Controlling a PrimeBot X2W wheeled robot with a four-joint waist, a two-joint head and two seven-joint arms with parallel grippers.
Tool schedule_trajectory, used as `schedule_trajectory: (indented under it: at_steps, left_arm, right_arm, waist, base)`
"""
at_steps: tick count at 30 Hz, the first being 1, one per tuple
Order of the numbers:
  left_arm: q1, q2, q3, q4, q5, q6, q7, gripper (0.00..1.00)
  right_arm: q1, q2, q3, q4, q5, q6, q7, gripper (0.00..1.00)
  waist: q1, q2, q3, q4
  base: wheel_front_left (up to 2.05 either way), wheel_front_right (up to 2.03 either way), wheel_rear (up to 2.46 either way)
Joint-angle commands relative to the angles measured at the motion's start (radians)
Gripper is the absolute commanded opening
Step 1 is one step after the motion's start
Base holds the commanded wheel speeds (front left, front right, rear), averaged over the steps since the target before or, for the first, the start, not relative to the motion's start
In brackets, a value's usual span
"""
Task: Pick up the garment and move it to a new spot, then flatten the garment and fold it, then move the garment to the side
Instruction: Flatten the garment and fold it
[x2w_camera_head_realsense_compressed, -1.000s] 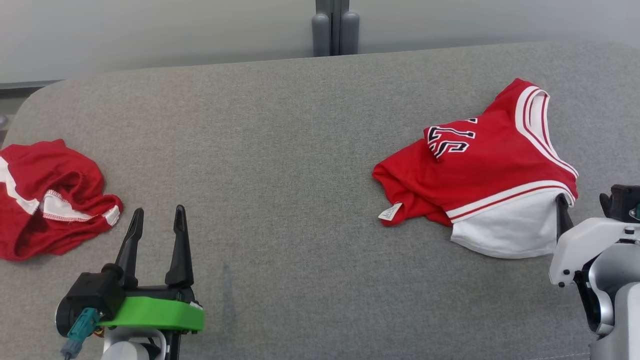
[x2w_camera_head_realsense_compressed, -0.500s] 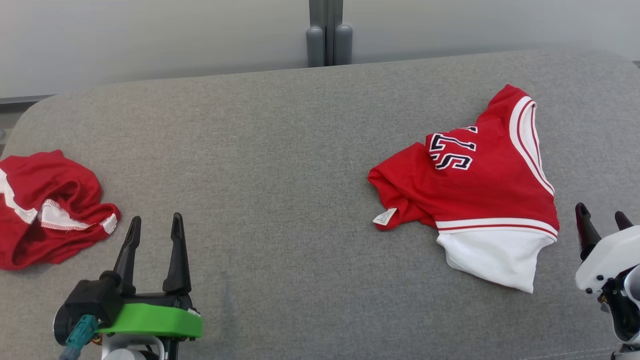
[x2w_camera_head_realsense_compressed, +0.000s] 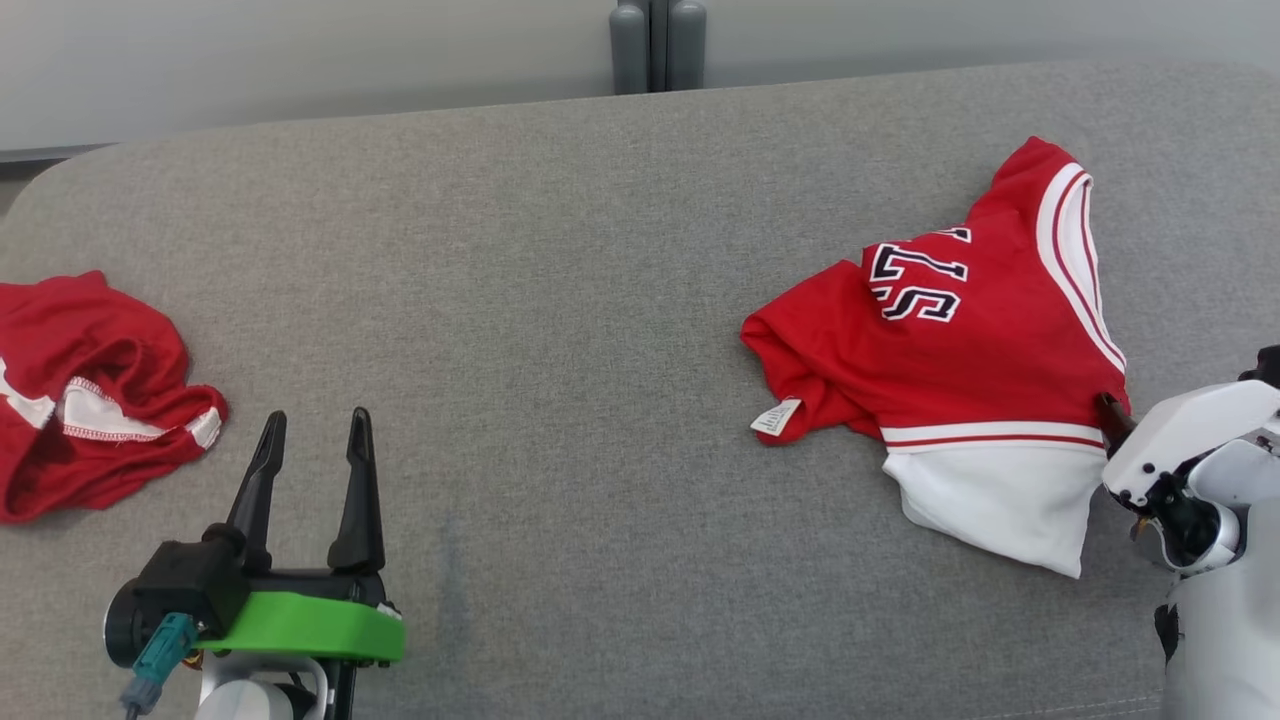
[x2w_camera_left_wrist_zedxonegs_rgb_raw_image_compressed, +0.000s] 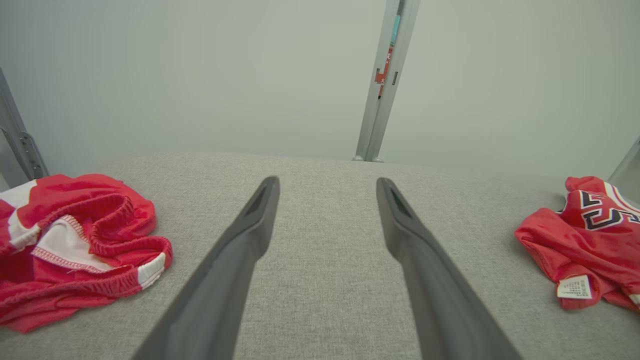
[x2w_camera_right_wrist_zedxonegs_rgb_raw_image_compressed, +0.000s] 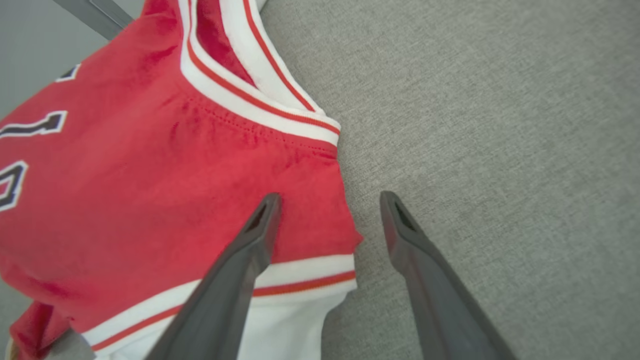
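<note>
- We show the red knit jersey with white striped trim and black-and-white lettering (x2w_camera_head_realsense_compressed: 960, 370) lying rumpled on the right part of the grey woven upholstered surface (x2w_camera_head_realsense_compressed: 550, 300), its small white care label (x2w_camera_head_realsense_compressed: 777, 417) turned out at the near-left fold
- The right gripper (x2w_camera_right_wrist_zedxonegs_rgb_raw_image_compressed: 330, 200) has its jaws spread as wide as they go, with nothing gripped; in the right wrist view one dark finger (x2w_camera_right_wrist_zedxonegs_rgb_raw_image_compressed: 240, 270) is over the red cloth and the other over bare upholstery, so the pair straddles the jersey's right edge just above the white-and-red band
- What has changed: half a second ago this gripper stood clear of the jersey, off its near-right corner; now its fingertip (x2w_camera_head_realsense_compressed: 1108, 410) is at the cloth's edge; the head camera has also shifted, so we do not read the jersey's new place in the frame as a move of the cloth
- The left gripper (x2w_camera_head_realsense_compressed: 316, 420) remains parked at lower left, jaws wide apart and empty, near a crumpled pair of red shorts with white trim (x2w_camera_head_realsense_compressed: 100, 400)
- We judge a pick to be imminent: closing here should pinch the edge; the garment is not yet lifted, flattened or folded
</note>
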Motion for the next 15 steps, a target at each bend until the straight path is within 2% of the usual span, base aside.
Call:
schedule_trajectory:
  at_steps: [1, 8, 15]
  left_arm:
    - [-0.016, 0.011, -0.002, -0.004, 0.007, -0.002, -0.001, 1.0]
    - [-0.03, 0.018, -0.004, -0.005, 0.002, -0.002, 0.0, 1.0]
    - [-0.036, 0.016, -0.005, -0.004, -0.005, -0.003, 0.0, 1.0]
  right_arm:
    - [-0.029, -0.003, -0.013, 0.04, -0.015, -0.001, -0.021, 1.0]
    - [-0.122, -0.002, -0.061, 0.184, -0.061, -0.001, -0.071, 1.0]
    - [-0.178, -0.008, -0.09, 0.231, -0.091, -0.001, -0.123, 1.0]
  waist:
    - [0.0, 0.0, 0.018, 0.017]
    - [0.0, 0.0, 0.045, 0.049]
    - [0.0, 0.0, 0.054, 0.067]
  base:
    - [0.0, 0.0, 0.0]
    - [0.0, 0.0, 0.0]
    - [0.0, 0.0, 0.0]
